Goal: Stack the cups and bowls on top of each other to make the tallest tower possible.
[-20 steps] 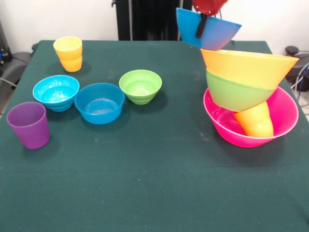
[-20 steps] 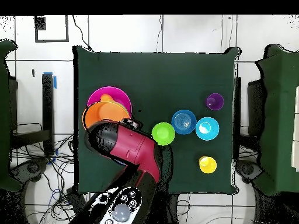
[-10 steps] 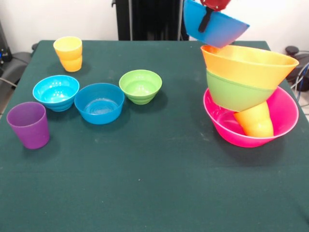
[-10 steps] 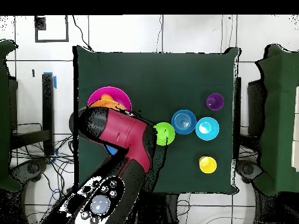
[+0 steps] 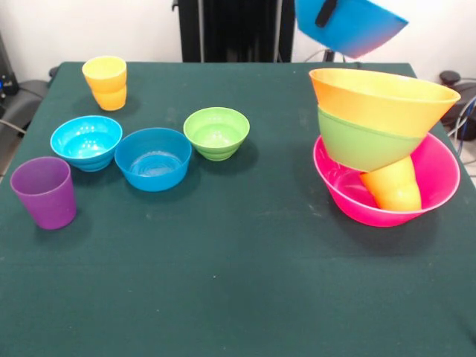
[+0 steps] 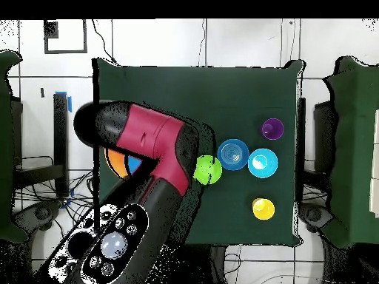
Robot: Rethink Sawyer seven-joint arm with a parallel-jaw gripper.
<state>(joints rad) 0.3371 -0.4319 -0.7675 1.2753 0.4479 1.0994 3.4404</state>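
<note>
The tower stands at the right of the front view: a large pink bowl (image 5: 439,178) holds a tilted orange cup (image 5: 396,187), with a green bowl (image 5: 357,145) and a large orange bowl (image 5: 383,97) leaning on it. Above the tower hangs a medium blue bowl (image 5: 357,26), tilted, with my gripper (image 5: 326,15) shut on its rim; one black finger (image 5: 325,12) shows on its outer wall. In the overhead view the arm (image 6: 148,140) hides the tower except a sliver of the orange bowl (image 6: 114,160) and of the held blue bowl (image 6: 134,163).
At the left of the front view stand a yellow cup (image 5: 105,82), a cyan bowl (image 5: 86,141), a small blue bowl (image 5: 153,158), a small green bowl (image 5: 216,132) and a purple cup (image 5: 44,192). Cables and chairs lie beyond the table's (image 5: 238,282) edges.
The gripper has carried the blue bowl upward and to the right in the front view, from beside the orange bowl's rim to higher above the tower. Nothing else moved.
</note>
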